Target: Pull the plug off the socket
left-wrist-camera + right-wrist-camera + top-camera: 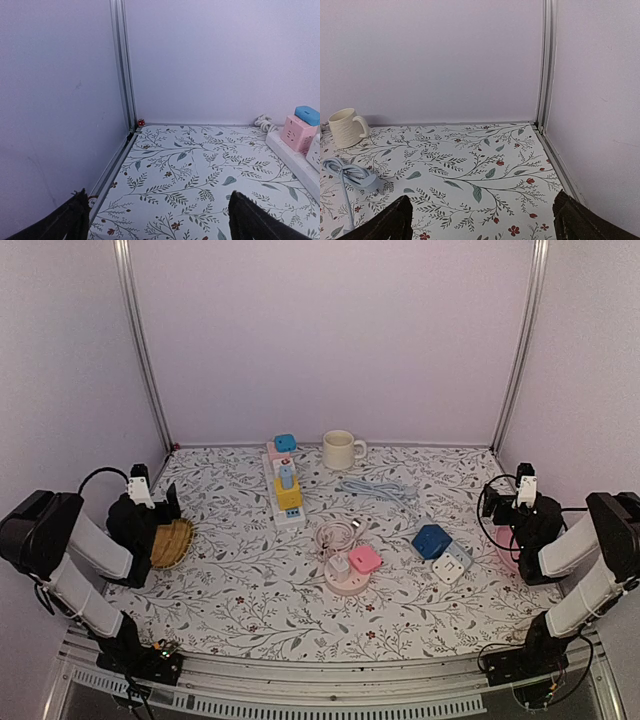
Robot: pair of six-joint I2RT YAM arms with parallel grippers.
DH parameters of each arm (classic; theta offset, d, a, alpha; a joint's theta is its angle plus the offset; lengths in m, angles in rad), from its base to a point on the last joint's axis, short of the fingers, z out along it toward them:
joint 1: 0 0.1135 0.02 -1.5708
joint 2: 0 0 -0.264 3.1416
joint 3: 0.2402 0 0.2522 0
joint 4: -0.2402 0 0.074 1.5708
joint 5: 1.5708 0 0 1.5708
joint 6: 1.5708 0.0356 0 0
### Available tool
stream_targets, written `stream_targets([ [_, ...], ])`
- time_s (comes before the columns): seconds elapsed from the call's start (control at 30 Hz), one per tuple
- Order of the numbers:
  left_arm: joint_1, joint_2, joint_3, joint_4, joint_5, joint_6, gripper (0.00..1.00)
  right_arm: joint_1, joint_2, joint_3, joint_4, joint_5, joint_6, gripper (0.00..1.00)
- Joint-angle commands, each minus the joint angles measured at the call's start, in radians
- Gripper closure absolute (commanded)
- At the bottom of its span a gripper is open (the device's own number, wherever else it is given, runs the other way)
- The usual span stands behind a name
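A white power strip (287, 502) lies at the back centre with a blue plug (285, 442), a grey-blue plug (287, 476) and a yellow plug (289, 495) in it. Its end shows in the left wrist view (292, 156) with a pink cube (298, 132) and the blue plug (307, 114). A round pink socket (347, 581) in the middle carries a pink plug (364, 558) and a white plug (340, 565). My left gripper (160, 515) (157, 220) is open and empty at the far left. My right gripper (497, 512) (482, 220) is open and empty at the far right.
A cream mug (340, 450) (345, 127) stands at the back. A light blue cable (378, 490) (350, 175) lies right of the strip. A blue cube (431, 540) and a white adaptor (452, 563) sit at the right. A woven dish (171, 542) lies by the left gripper.
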Motion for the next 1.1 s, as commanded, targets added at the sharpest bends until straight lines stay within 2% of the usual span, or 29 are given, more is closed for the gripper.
stream_targets([
  [0.0,-0.010,0.009,-0.001,0.040,-0.017,0.008,0.03,0.004,0.007,0.006,0.023,-0.006,-0.005,0.01],
  [0.07,-0.019,-0.007,0.008,0.020,-0.092,-0.003,0.03,0.003,0.007,0.006,0.025,-0.006,-0.006,0.01],
  [0.2,-0.038,-0.050,0.041,-0.070,-0.113,0.012,0.03,0.004,0.007,0.006,0.023,-0.006,-0.005,0.01],
  [0.33,-0.108,-0.166,0.158,-0.314,-0.179,0.069,0.03,0.003,0.008,0.007,0.023,-0.006,-0.005,0.01],
  [0.37,-0.120,-0.202,0.192,-0.385,-0.189,0.039,0.03,0.003,0.009,0.008,0.023,-0.006,-0.005,0.01],
  [0.5,-0.142,-0.348,0.327,-0.744,-0.083,-0.162,0.03,0.003,0.007,0.006,0.022,-0.006,-0.005,0.01],
  [0.57,-0.145,-0.408,0.387,-0.871,0.018,-0.244,0.03,0.004,0.006,0.003,0.027,-0.003,-0.005,0.01],
  [0.63,-0.146,-0.449,0.425,-0.942,0.139,-0.244,0.03,0.003,-0.029,-0.003,0.016,0.033,0.003,0.01],
  [0.73,-0.134,-0.498,0.448,-1.035,0.189,-0.273,0.03,0.004,-0.198,0.037,-0.180,0.083,0.015,0.01],
  [0.77,-0.131,-0.514,0.449,-1.070,0.149,-0.320,0.03,0.004,-0.267,0.066,-0.277,0.095,0.031,0.01],
  [0.83,-0.109,-0.544,0.440,-1.120,0.097,-0.416,0.03,0.004,-0.396,0.128,-0.463,0.113,0.164,0.01],
  [0.93,-0.045,-0.574,0.431,-1.125,0.231,-0.475,0.03,0.004,-0.558,0.202,-0.686,0.060,0.333,0.01],
  [1.0,-0.028,-0.576,0.436,-1.152,0.228,-0.536,0.03,0.004,-0.615,0.244,-0.809,0.054,0.392,0.01],
  [1.07,-0.018,-0.557,0.446,-1.152,0.280,-0.556,0.03,0.005,-0.648,0.264,-0.857,0.033,0.461,0.01],
])
